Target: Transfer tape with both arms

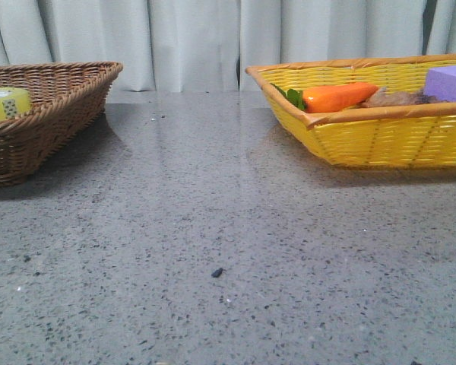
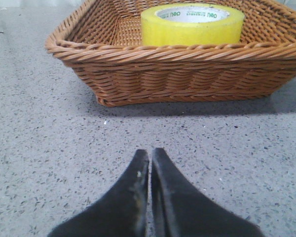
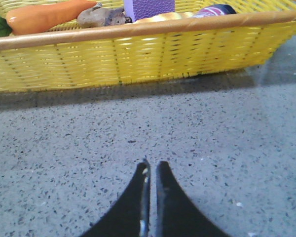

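Brown wicker basket (image 1: 53, 99) is sitting at the table's 9 o'clock edge in the front view, with the wide roll of translucent yellow packing tape (image 1: 6, 103) lying flat inside it, white core with green lettering facing up. Left black two-finger gripper (image 2: 150, 163) is hovering over the grey speckled tabletop (image 1: 228, 251), basket at its 12 o'clock; fingers pressed together, gripping nothing. Yellow woven basket (image 1: 380, 137) is sitting at 2 o'clock, holding an orange carrot (image 1: 338, 96), a brown lump (image 3: 98, 16) and a purple block (image 1: 450, 82). Right black two-finger gripper (image 3: 152, 173) is facing that basket, fingers touching, empty.
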Robot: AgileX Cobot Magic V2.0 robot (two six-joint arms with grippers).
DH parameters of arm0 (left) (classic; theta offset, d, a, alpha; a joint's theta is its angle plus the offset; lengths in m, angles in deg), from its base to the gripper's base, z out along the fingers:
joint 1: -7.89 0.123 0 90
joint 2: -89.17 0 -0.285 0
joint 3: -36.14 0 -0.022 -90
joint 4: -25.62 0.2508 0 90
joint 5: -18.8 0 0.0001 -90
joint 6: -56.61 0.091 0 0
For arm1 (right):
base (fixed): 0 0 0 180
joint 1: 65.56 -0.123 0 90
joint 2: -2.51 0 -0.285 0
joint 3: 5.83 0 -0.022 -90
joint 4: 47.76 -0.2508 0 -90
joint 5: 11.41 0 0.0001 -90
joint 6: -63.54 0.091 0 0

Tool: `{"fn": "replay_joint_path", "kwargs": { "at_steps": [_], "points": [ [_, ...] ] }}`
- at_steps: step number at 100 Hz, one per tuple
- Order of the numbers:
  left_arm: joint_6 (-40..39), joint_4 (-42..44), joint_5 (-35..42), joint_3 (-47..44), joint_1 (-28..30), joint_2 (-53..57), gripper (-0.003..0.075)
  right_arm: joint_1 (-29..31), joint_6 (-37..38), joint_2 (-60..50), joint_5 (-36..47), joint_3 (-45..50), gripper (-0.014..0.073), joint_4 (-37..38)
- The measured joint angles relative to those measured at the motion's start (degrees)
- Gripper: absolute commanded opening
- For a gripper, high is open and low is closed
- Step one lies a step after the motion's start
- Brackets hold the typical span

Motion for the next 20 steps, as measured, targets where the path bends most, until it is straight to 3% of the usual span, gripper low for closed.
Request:
{"fn": "replay_joint_path", "kwargs": {
  "at_steps": [20],
  "points": [
    [0.0, 0.0, 0.0, 0.0, 0.0, 0.0, -0.0021, 0.0, -0.1, 0.0, 0.0, 0.0, -0.0074, 0.0]
  ]
}}
